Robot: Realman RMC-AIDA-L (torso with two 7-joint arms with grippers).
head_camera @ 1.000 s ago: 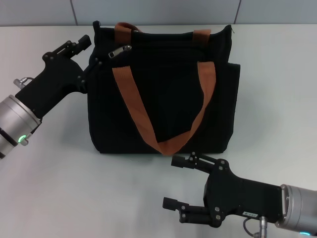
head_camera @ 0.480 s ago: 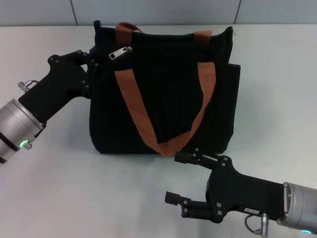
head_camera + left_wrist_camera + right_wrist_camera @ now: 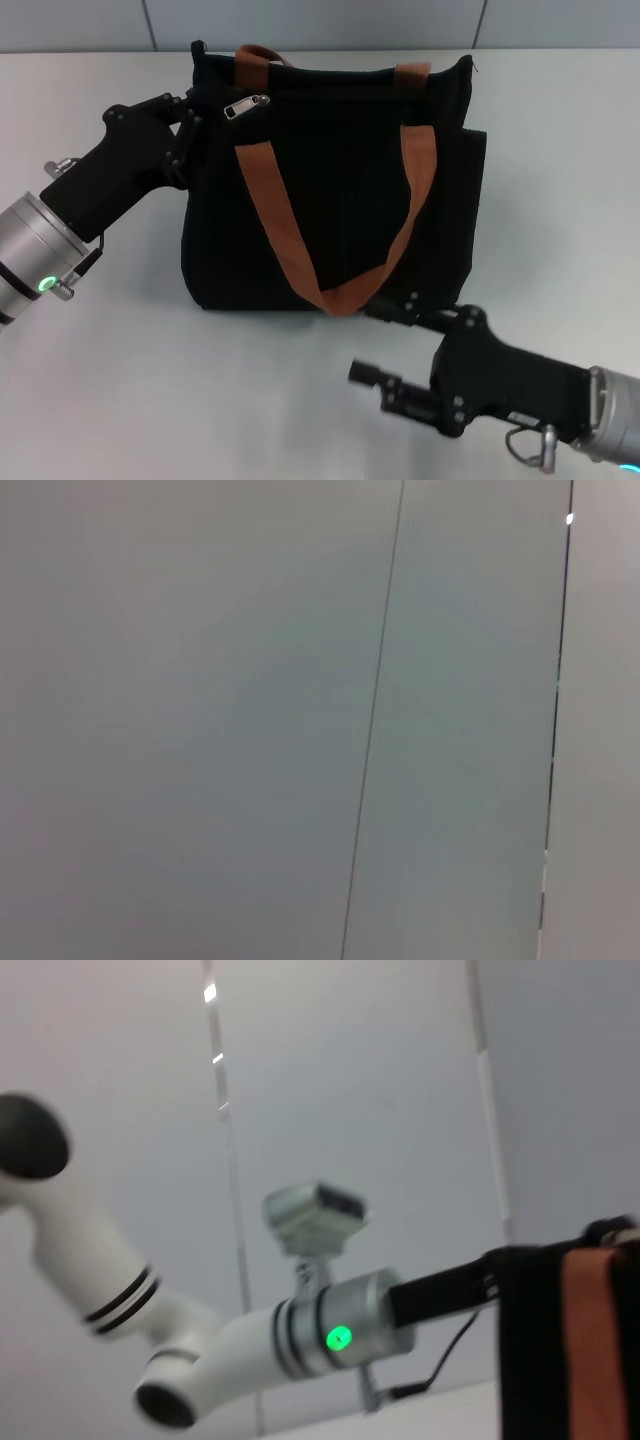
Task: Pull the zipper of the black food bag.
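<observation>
The black food bag (image 3: 330,190) stands upright mid-table with two orange-brown handles; the near handle (image 3: 330,292) hangs down its front. The silver zipper pull (image 3: 245,105) lies on the top edge near the bag's left end. My left gripper (image 3: 186,125) is closed on the bag's upper left corner, its fingertips against the fabric, a little left of the pull. My right gripper (image 3: 390,343) is open and empty, low in front of the bag, just under the hanging handle loop. The bag's edge and a strap (image 3: 592,1340) show in the right wrist view.
The bag stands on a pale table (image 3: 150,380) that runs back to a grey panelled wall (image 3: 320,20). The left wrist view shows only wall panels (image 3: 300,720). The right wrist view shows my left arm (image 3: 330,1338) with a green light.
My left gripper has moved right, up against the bag's upper left corner. My right gripper has shifted right and slightly up toward the bag's front bottom edge. The bag has hardly moved.
</observation>
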